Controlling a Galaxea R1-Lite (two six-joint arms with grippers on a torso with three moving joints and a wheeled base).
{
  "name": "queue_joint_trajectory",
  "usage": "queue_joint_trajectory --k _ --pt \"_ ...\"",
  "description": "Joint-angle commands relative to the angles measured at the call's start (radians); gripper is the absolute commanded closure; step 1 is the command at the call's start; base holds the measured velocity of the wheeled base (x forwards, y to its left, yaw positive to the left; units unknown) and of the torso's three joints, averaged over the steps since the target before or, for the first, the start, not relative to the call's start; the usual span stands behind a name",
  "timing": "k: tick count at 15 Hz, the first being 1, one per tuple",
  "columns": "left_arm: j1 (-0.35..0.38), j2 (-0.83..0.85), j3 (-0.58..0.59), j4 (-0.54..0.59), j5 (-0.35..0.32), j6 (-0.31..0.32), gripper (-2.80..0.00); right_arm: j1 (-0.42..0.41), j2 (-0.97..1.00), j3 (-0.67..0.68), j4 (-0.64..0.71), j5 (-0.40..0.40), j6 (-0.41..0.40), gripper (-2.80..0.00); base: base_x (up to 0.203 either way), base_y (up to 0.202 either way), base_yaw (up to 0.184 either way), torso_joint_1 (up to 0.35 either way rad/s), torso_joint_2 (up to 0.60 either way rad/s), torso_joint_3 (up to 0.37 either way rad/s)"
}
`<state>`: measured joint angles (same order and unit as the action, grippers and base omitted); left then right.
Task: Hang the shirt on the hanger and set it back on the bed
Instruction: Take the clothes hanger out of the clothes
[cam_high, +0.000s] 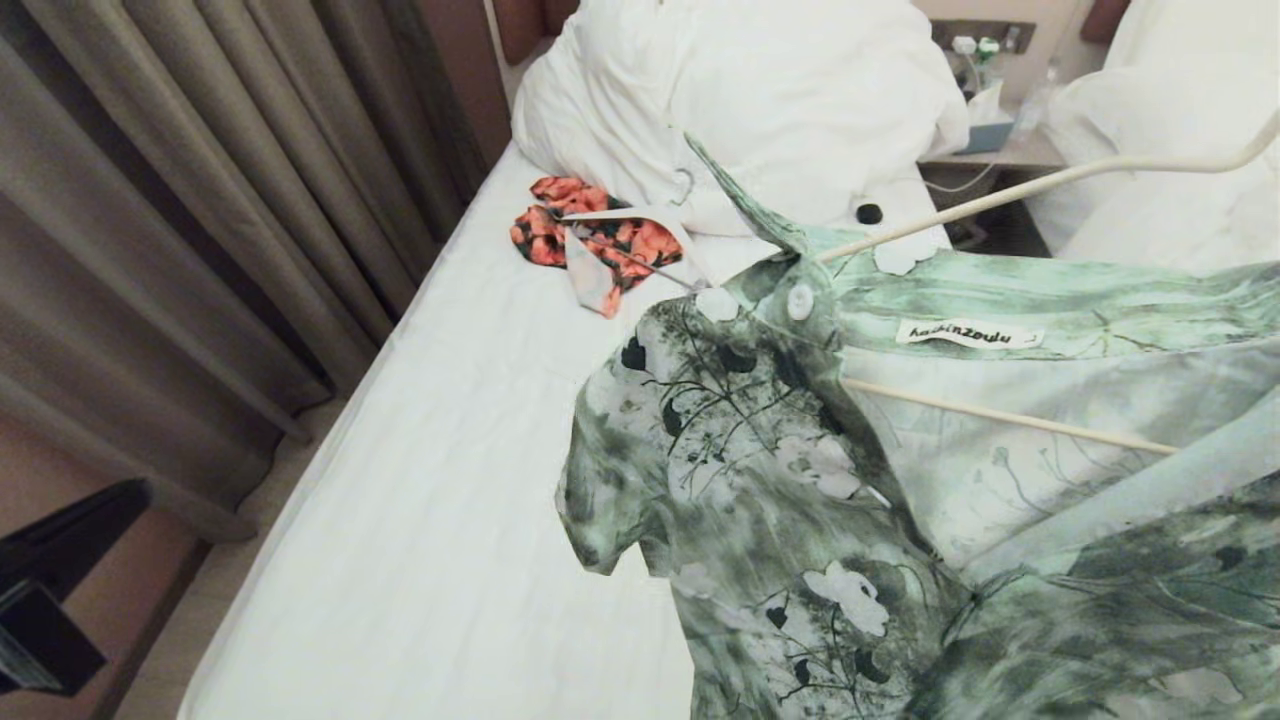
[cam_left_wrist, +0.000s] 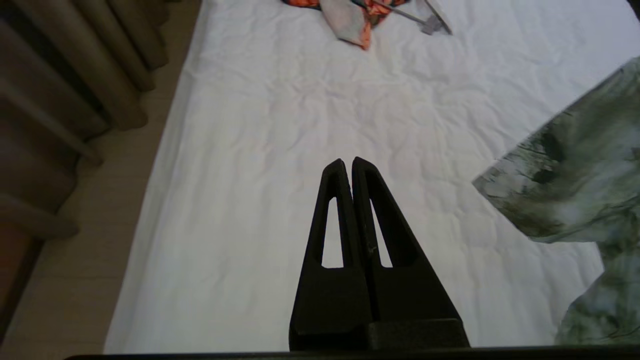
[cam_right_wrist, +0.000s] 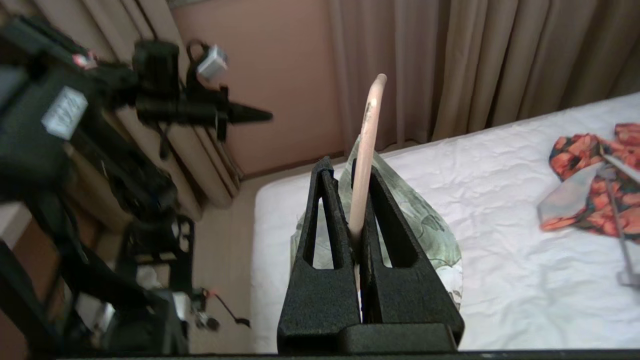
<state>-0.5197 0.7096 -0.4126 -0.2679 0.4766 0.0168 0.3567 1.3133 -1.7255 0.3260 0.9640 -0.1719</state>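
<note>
The left gripper (cam_left_wrist: 348, 165) hovers above the bed (cam_high: 450, 480) with its fingers pressed together, holding nothing; further along the sheet lies an orange garment (cam_high: 590, 235) near the pillows (cam_high: 760, 90). To the right the shirt (cam_high: 800, 480) hangs on the hanger (cam_high: 1000, 195) above the bed; the right gripper (cam_right_wrist: 350, 175) is clamped on the hanger's wire.

Head view down over bed (cam_high: 430, 480); both wrist views share it.

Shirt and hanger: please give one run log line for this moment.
shirt: on hanger, above bed | right gripper: holds hanger | left gripper: empty
</note>
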Motion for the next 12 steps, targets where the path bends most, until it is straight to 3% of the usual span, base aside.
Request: queue_joint_trajectory --k 1,3,7,12 --pt "0.029 -0.012 0.007 -0.002 0.004 0.0 0.0 -0.074 0.035 -0.006 0.002 0.081 -0.033 0.0 0.0 0.0 0.0 0.152 -0.35 -0.206" --pt "0.044 -0.046 0.033 -0.001 0.004 0.0 0.0 -0.092 0.077 -0.048 0.002 0.11 -0.113 0.0 0.0 0.0 0.0 0.151 -0.35 -0.204" --pt "0.061 -0.101 0.058 0.036 0.004 0.0 0.0 -0.094 0.102 -0.081 -0.025 0.12 -0.159 0.0 0.0 0.0 0.0 0.143 -0.34 -0.188" --pt "0.097 -0.139 0.069 0.043 0.004 0.002 0.0 -0.094 0.181 -0.115 -0.266 0.177 -0.107 0.0 0.0 0.0 0.0 0.039 -0.1 -0.052"
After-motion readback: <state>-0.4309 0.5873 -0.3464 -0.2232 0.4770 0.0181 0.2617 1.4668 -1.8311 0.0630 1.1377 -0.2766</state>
